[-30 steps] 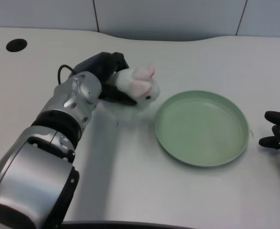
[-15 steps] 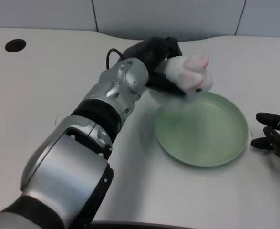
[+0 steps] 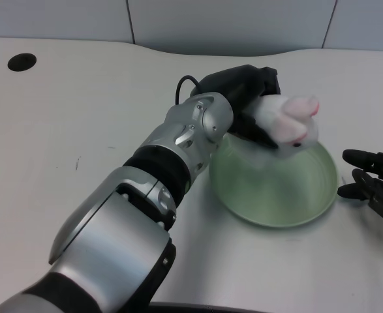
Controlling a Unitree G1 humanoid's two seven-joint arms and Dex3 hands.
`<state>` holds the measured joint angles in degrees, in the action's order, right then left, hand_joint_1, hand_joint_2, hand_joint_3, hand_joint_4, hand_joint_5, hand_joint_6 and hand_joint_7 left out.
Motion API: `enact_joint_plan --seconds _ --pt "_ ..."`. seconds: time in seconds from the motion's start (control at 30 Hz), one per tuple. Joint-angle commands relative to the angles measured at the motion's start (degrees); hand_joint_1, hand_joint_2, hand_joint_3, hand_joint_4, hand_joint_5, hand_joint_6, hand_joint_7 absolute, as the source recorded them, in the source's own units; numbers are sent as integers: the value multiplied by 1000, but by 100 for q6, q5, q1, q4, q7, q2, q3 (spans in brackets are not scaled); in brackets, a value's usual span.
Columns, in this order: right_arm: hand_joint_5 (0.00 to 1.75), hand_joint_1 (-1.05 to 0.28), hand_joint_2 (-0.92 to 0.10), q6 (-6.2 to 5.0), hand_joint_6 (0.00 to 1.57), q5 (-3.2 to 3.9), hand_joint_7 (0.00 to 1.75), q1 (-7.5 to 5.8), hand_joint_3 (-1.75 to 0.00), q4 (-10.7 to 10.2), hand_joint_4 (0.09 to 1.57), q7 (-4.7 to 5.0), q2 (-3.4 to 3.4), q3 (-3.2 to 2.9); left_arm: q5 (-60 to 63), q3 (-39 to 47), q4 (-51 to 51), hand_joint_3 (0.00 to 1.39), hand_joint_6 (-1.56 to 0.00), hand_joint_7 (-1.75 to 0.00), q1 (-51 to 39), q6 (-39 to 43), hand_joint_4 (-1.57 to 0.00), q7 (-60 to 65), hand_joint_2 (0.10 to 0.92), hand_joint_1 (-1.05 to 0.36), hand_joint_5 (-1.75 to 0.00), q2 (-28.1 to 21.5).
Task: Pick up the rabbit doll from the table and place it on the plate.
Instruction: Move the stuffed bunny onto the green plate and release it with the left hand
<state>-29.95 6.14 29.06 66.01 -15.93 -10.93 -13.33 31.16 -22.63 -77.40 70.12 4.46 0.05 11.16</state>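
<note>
So the left hand (image 3: pixel 250 98) has its black fingers clamped around the rabbit doll (image 3: pixel 284 124), gripping it from the back and the underside. One finger runs along the bottom of the doll, and the rest wrap it from behind, up near the far edge of the plate.

The doll is white and fluffy with pink ears that point off toward the right. It's lifted off the table and hangs over the far part of the green plate (image 3: pixel 276 195), roughly above the back rim and a bit inside it. I honestly can't tell whether the fur brushes the plate or floats just above it, since the fuzzy bottom blurs right into the green.

The plate is round and shallow and sits flat on the white table (image 3: pixel 67 117). The silver forearm (image 3: pixel 178 143) stretches diagonally from the bottom left up to the plate, with its wrist covering the plate's left rim. A thin black cable loops out near the wrist.

Off on the right edge the other hand (image 3: pixel 374 182) rests on the table just beside the plate. There's a dark round hole (image 3: pixel 21 62) in the tabletop at the far left.
</note>
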Motion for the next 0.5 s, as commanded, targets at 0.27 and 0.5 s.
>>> enact_joint_plan --seconds 0.27,0.5 --pt "815 -431 -921 0 939 -21 8 -122 -274 -148 706 104 -4 49 217 -260 -35 101 -588 -1360 -113 -165 -565 22 921 -209 -1588 99" --pt "819 -434 -921 -28 947 0 12 -136 -267 -149 722 81 12 46 376 -457 -37 27 -783 -581 -155 -189 -567 111 908 -250 -1182 108"
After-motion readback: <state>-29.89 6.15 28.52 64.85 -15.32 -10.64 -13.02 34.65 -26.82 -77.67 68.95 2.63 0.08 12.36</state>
